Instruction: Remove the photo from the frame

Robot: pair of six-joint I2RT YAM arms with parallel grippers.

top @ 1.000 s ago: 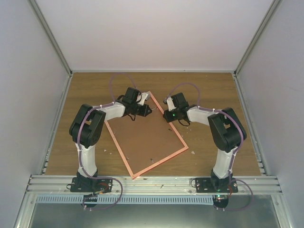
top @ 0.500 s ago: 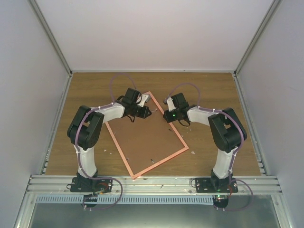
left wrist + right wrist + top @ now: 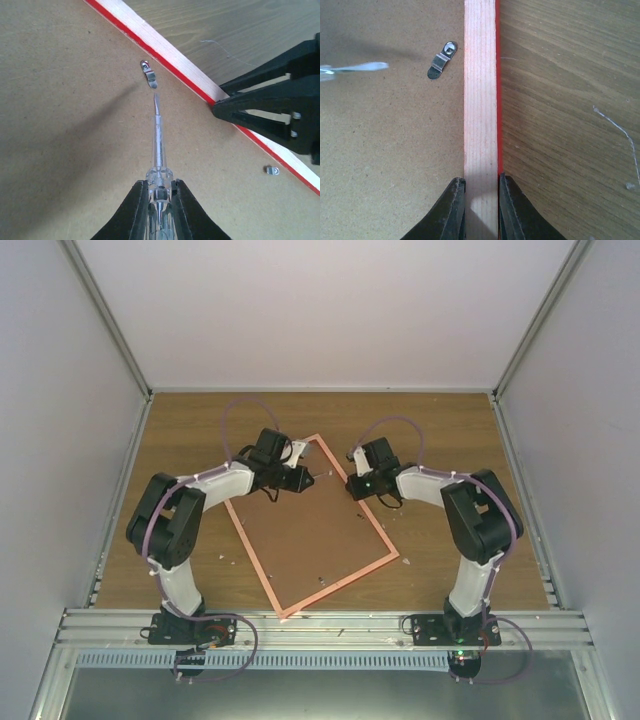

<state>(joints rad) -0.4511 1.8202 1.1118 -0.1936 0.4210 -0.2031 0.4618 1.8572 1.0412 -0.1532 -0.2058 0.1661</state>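
Left claw point(image 3: 159, 186) grips a screwdriver point(image 3: 157, 130), tip just below the upper-centre clip point(image 3: 149, 77); right claw point(image 3: 481, 182) clamps the frame point(image 3: 480, 100).

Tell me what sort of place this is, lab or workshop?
Most likely a lab robot cell: plain white walls box in a wood-grain table, and an aluminium rail at its near edge carries the left arm and right arm.

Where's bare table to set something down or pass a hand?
Free: table strip between frame and back wall; left edge beyond left arm; pocket between frame and right arm. Crowded: frame's far corner, where left gripper holds a screwdriver by a clip, right gripper clamps the rail.
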